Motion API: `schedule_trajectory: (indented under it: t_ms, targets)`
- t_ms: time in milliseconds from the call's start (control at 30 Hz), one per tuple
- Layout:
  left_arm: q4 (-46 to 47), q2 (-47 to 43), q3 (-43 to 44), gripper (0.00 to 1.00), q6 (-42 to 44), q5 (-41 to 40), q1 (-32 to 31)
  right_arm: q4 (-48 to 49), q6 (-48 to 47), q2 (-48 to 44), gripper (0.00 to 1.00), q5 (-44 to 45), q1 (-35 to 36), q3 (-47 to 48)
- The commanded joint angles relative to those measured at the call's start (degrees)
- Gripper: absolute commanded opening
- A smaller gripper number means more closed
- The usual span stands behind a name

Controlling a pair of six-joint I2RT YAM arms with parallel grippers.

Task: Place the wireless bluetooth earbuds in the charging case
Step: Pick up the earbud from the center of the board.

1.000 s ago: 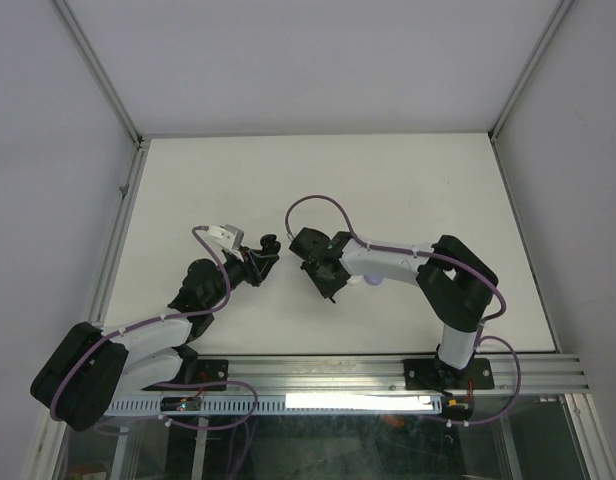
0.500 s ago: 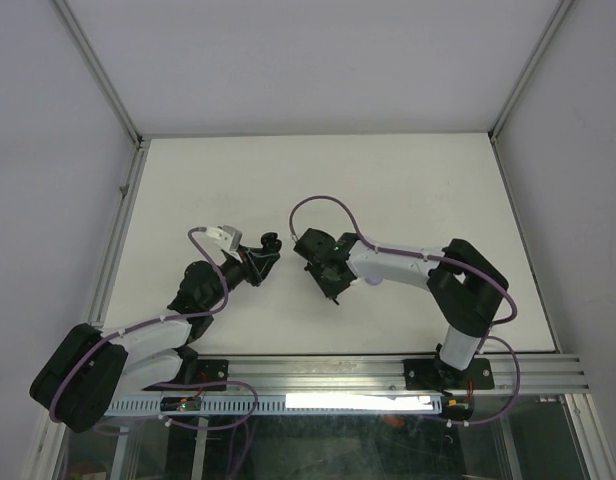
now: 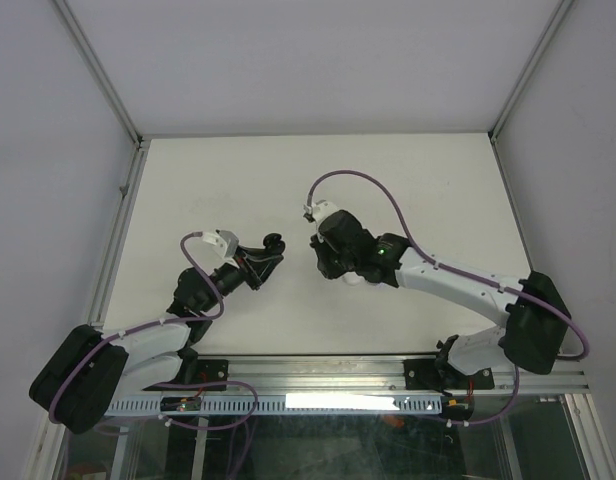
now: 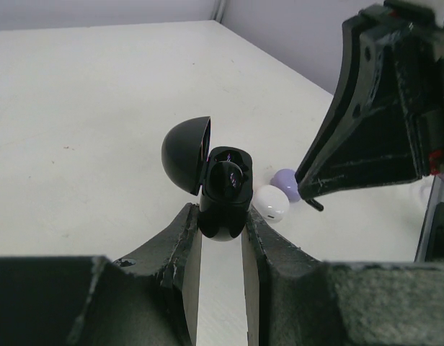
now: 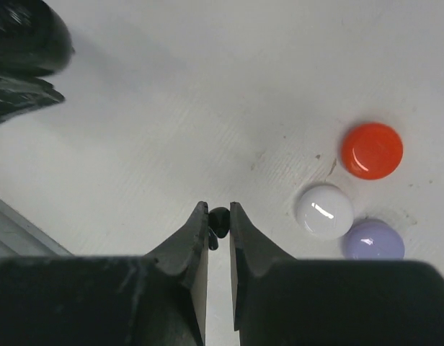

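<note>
Black charging case (image 4: 222, 194) is clamped low on its body by the left gripper (image 4: 220, 225), with the lid (image 4: 184, 153) flipped open to the left and the cavity exposed. Whether a bud is already seated inside cannot be told. A tiny black earbud (image 5: 219, 222) is pinched between the tips of the right gripper (image 5: 219, 215), just right of the case and over the table (image 5: 171, 108). A red round case (image 5: 371, 150), white round case (image 5: 323, 210) and lilac round case (image 5: 373, 241) are noted closed nearby. The earbud is judged very light, hard and glossy, so easily squirted out. It is best held across its rounded body, with the stem left free.
</note>
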Motion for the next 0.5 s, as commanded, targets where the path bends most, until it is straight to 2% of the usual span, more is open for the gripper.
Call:
schedule_trajectory:
  t_ms: [0, 200, 333, 467]
  targets:
    - [9.6, -0.1, -1.0, 0.00, 0.5, 4.4, 0.5, 11.2, -2.3, -7.3, 0.09, 1.7, -0.1, -0.9]
    - [14.7, 3.1, -0.3, 0.00, -0.3, 7.8, 0.5, 22.9, -4.5, -14.6, 0.09, 1.7, -0.1, -5.2]
    - [21.1, 6.4, 0.1, 0.00, -1.9, 12.1, 0.5, 32.4, -5.5, -18.6, 0.09, -1.2, -0.1, -8.5]
    - [23.1, 8.3, 1.6, 0.00, -2.2, 15.5, 0.5, 39.9, -6.3, -19.9, 0.09, -3.9, -0.1, -11.2]
